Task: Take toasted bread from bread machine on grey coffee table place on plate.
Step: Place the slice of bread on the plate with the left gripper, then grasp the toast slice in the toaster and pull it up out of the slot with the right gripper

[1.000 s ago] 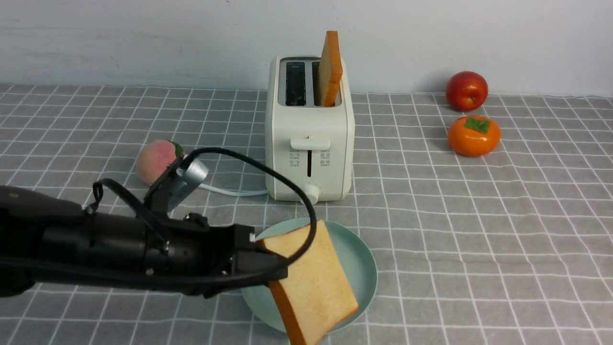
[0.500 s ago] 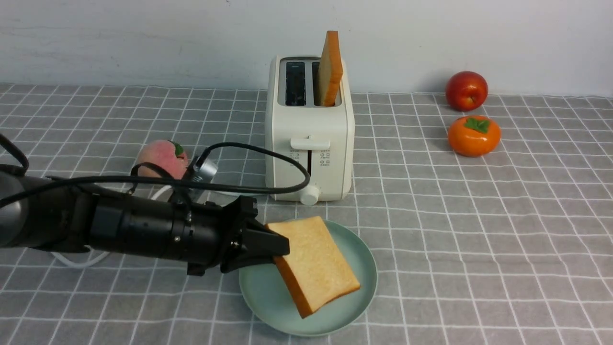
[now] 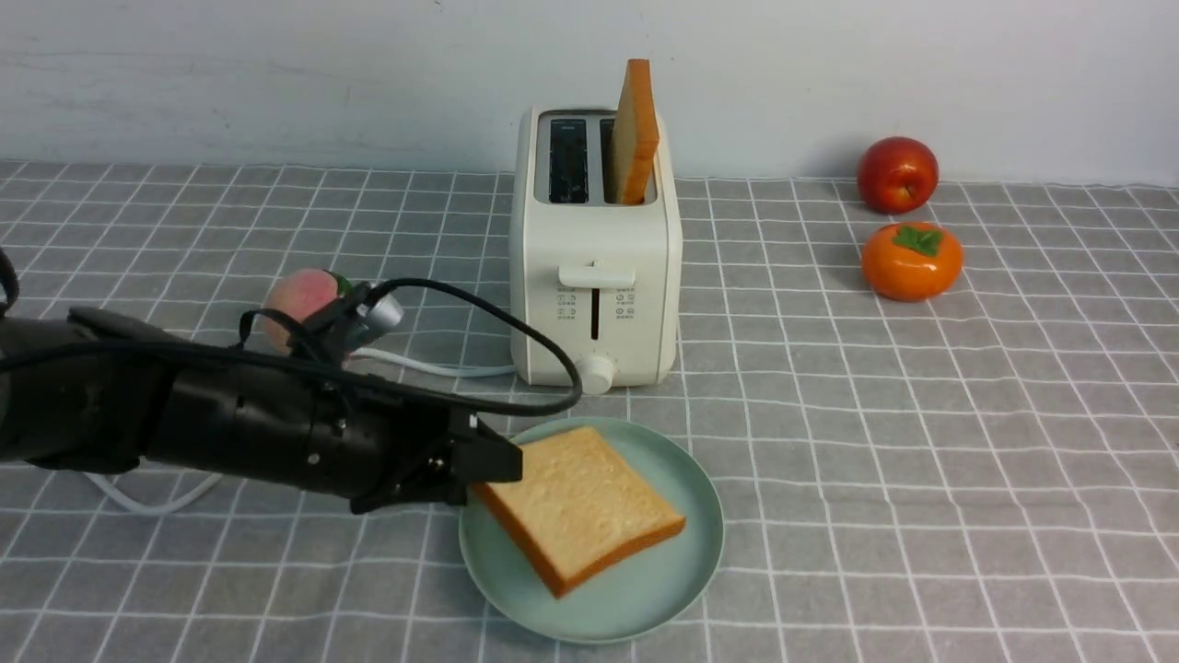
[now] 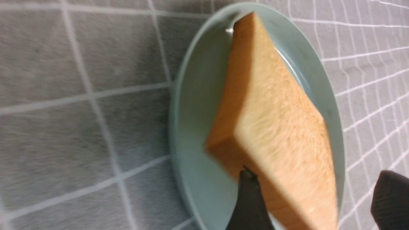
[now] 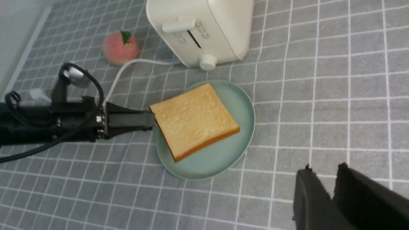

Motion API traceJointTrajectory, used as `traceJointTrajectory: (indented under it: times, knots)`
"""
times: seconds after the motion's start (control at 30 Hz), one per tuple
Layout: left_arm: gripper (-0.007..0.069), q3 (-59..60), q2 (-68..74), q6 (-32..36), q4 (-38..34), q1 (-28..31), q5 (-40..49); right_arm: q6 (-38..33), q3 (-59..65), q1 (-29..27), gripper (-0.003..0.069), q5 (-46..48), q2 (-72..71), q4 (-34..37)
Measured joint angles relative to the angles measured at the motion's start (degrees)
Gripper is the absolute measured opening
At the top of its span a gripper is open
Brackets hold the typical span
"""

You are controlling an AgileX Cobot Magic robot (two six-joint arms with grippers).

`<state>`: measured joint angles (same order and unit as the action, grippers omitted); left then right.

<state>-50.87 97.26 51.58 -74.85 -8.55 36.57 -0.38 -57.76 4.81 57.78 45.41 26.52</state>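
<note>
The toaster [image 3: 596,239] had small icons beside its lever, too tiny to read. One slice [image 3: 634,133] stood in its slot; another [image 3: 580,502] lay on the plate [image 3: 645,599]. The left gripper [image 4: 319,198] was spread wide; the right gripper's [image 5: 330,191] fingers looked narrowly parted.

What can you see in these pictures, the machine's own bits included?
toaster: one, cream-white, on the table
toast: two slices, golden with brown crusts, one on the plate, one sticking up from the toaster's right slot
plate: one, pale green, in front of the toaster
table: one, grey with white grid lines, under everything
peach: one, pink, left of the toaster
apple: one, red, behind the persimmon
persimmon: one, orange, right of the toaster
cord: one, white, left of the toaster
left gripper: one, black, open by the toast
right gripper: one, black, over the table
</note>
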Motion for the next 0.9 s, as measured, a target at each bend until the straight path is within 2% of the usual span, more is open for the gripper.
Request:
traceJointTrajectory:
  times: [0.1,0.2,0.23,0.3,0.33,0.37,0.4,0.43,0.53,0.6,0.7,0.73,0.77,0.9]
  knots:
    - [0.0407,0.0,-5.6,-9.5,11.1,0.0,-5.9,0.0,-6.1,0.0,0.0129,4.7,4.7,-3.6]
    - [0.0273,0.0,-12.2,-18.4,21.9,0.1,-6.5,0.0,-12.5,0.0,0.0131,7.8,10.1,-5.1]
    - [0.0251,0.0,-12.7,-18.9,22.6,0.1,-6.4,0.0,-12.8,0.1,0.0131,7.9,10.9,-5.1]
    - [0.0078,0.1,-18.9,-25.1,30.3,0.1,-4.2,0.0,-16.9,1.7,0.0133,8.0,16.2,-5.4]
    - [0.0078,0.1,-19.5,-25.5,30.8,0.1,-4.0,0.0,-17.2,1.9,0.0133,8.0,16.2,-5.5]
    - [-0.0007,0.8,-24.6,-28.8,34.9,0.1,-3.2,0.0,-19.5,4.1,0.0134,8.0,20.4,-6.8]
    - [-0.0013,0.9,-24.6,-29.2,35.4,0.1,-3.2,0.1,-19.8,4.5,0.0134,8.0,20.9,-6.8]
    - [-0.0014,1.9,-30.0,-33.2,39.3,0.1,-2.7,0.4,-22.7,7.4,0.0136,7.9,25.0,-8.5]
    - [-0.0014,4.2,-38.1,-38.7,44.8,0.1,-2.4,2.1,-27.6,12.2,0.0150,6.0,32.1,-11.6]
    - [-0.0014,6.4,-43.8,-42.7,48.2,0.1,-2.1,3.0,-32.1,15.1,0.0185,2.9,37.4,-13.6]
    - [-0.0014,10.5,-51.7,-45.7,51.8,0.1,-1.5,3.3,-39.6,18.1,0.0295,-1.9,45.7,-14.4]
    - [-0.0014,10.8,-52.2,-45.9,52.1,0.1,-1.5,3.3,-40.6,18.2,0.0302,-2.2,46.3,-14.5]
    - [-0.0014,12.9,-54.9,-46.8,52.8,0.1,-1.6,3.3,-43.7,18.9,0.0363,-4.0,49.9,-14.5]
    - [-0.0014,17.6,-62.3,-49.4,55.3,0.1,-1.3,3.9,-53.1,19.4,0.0522,-7.4,60.2,-14.8]
